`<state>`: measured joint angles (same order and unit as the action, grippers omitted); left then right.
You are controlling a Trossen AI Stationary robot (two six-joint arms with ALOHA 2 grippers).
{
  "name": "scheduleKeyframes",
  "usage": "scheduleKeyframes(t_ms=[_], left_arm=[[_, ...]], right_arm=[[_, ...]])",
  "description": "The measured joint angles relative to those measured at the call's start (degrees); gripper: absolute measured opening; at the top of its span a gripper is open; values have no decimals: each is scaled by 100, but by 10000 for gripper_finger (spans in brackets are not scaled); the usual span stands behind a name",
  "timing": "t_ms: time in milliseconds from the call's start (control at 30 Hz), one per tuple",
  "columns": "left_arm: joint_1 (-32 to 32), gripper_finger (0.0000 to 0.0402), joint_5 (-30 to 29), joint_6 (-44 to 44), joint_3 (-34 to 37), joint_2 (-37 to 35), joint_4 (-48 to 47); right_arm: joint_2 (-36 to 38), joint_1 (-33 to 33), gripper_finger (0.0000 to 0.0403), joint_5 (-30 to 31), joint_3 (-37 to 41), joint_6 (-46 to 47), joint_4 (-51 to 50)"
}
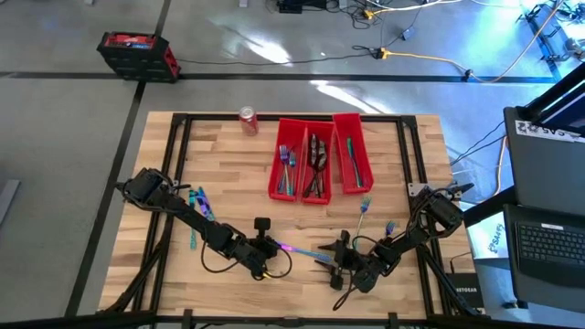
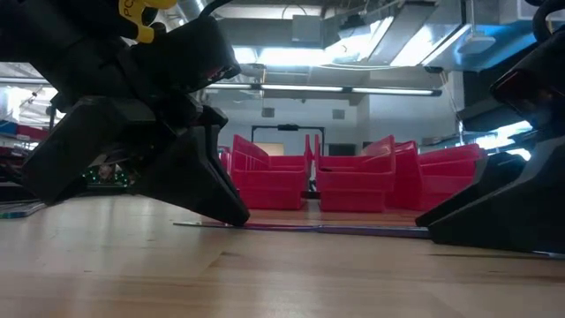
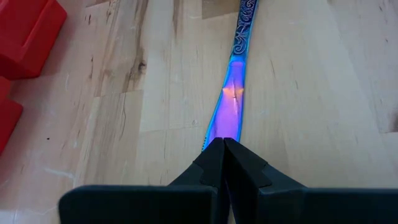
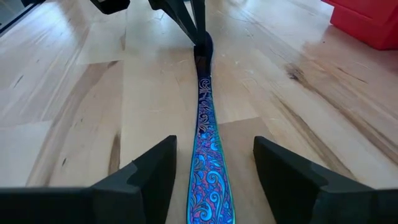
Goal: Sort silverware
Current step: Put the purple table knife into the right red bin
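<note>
A shiny blue and purple knife (image 1: 306,250) lies flat on the wooden surface (image 1: 228,174), near its front edge, at about 6 o'clock from the three red bins (image 1: 319,157).

The left gripper (image 1: 274,247) is clenched tight on the blade end of the knife. In the left wrist view, its two dark fingers (image 3: 214,165) press together with the purple blade (image 3: 229,112) coming out right at their tips.

The right gripper (image 1: 331,256) sits at the other end, at 3 o'clock from the left one. Its fingers (image 4: 146,168) are spread apart, one on each side of the patterned handle (image 4: 206,162). The handle runs down the middle of the gap and neither finger touches it.

In the low view the knife (image 2: 353,229) is a thin line flat on the wood between the two dark grippers.

The bins hold more forks, spoons and knives (image 1: 315,163). A few loose pieces (image 1: 364,208) lie at 5 o'clock from the bins, and some more (image 1: 196,206) lie beside the left arm. A red can (image 1: 248,119) stands at 9 o'clock from the bins.
</note>
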<state>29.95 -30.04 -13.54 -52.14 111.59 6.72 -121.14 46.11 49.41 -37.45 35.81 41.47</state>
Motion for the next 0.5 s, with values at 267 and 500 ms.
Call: scheduleKeyframes(t_ms=[267, 500], left_arm=[[0, 0, -12, -83, 0, 0, 0], [0, 0, -15, -107, -2, 0, 0]], right_arm=[[0, 0, 174, 4, -4, -7, -8], [0, 4, 137, -33, -4, -26, -8]])
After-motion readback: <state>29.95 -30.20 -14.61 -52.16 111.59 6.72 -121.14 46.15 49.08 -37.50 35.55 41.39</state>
